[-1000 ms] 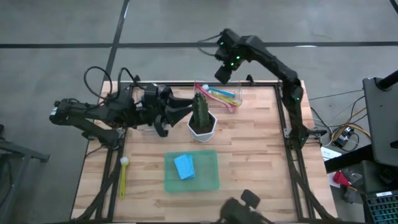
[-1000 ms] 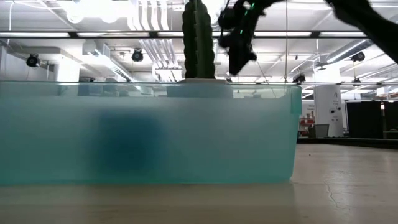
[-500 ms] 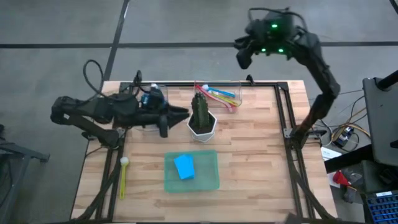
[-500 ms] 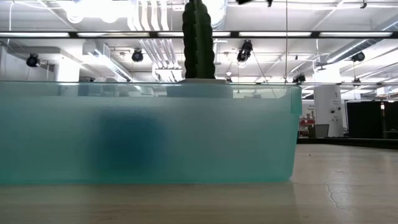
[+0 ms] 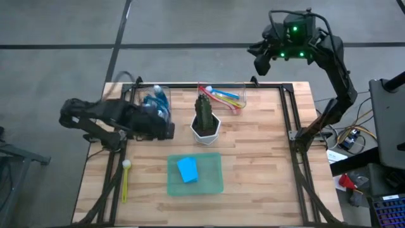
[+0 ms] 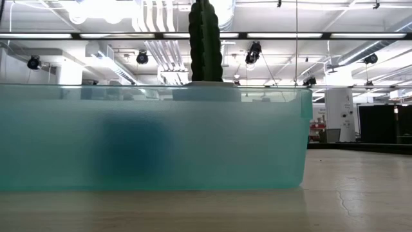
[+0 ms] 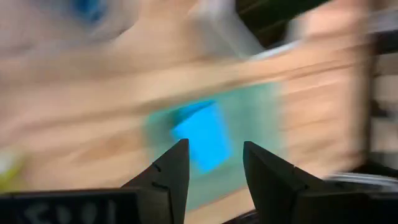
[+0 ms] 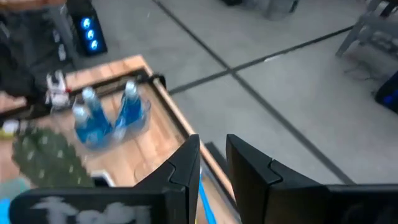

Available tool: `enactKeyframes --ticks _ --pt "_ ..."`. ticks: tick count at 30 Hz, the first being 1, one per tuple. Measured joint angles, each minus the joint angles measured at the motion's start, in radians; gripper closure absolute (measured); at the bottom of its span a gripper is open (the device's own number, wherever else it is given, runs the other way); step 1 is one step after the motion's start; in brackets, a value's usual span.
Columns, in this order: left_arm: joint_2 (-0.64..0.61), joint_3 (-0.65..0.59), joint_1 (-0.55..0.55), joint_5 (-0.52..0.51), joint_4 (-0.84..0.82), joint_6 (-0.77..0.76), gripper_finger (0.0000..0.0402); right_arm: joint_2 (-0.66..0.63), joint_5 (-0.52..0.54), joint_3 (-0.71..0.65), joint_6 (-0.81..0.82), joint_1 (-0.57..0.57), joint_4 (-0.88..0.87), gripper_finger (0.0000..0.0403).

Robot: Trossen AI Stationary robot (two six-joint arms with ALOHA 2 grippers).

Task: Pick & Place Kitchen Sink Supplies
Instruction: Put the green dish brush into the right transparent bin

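Small clear bottles of blue soap (image 5: pixel 155 101) (image 8: pixel 106 112) stand in a clear holder at the table's far left. Pink, blue and yellow brushes (image 5: pixel 221 98) lie in a clear holder at the far edge. One yellow brush (image 5: pixel 125 180) lies on the table near the left edge. A light-blue sponge (image 5: pixel 187 169) (image 7: pixel 204 134) rests in the translucent green bin (image 5: pixel 212 180). My left gripper (image 5: pixel 166 131) (image 7: pixel 214 162) is open and empty, by the bottles. My right gripper (image 5: pixel 258 62) (image 8: pixel 212 158) hangs high beyond the far edge, narrowly open and empty.
The cactus in its white pot stands mid-table, between the bottles and the brushes. In the low view the bin's green wall (image 6: pixel 154 135) fills most of the picture, with the cactus (image 6: pixel 205 38) rising behind it. Bare wood lies on the table's right half (image 5: pixel 266 158).
My left gripper has drawn back from beside the cactus toward the table's left and turned toward the near edge. My right gripper has risen from above the brushes and swung away past the far edge, toward the right, leaving the low view.
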Motion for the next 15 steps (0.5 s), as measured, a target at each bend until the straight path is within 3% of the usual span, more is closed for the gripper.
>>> enactKeyframes --ticks 3,11,15 --pt "0.059 -0.001 -0.002 0.090 -0.134 -0.071 0.0249 -0.001 -0.006 0.000 -0.018 0.000 -0.057 0.0321" --pt "0.159 -0.089 -0.030 0.267 -0.128 -0.135 0.0207 -0.011 -0.031 0.000 0.004 0.000 -0.114 0.0312" --pt "0.190 -0.158 -0.055 0.284 -0.130 -0.159 0.0194 -0.013 -0.035 0.000 0.033 0.007 -0.114 0.0317"
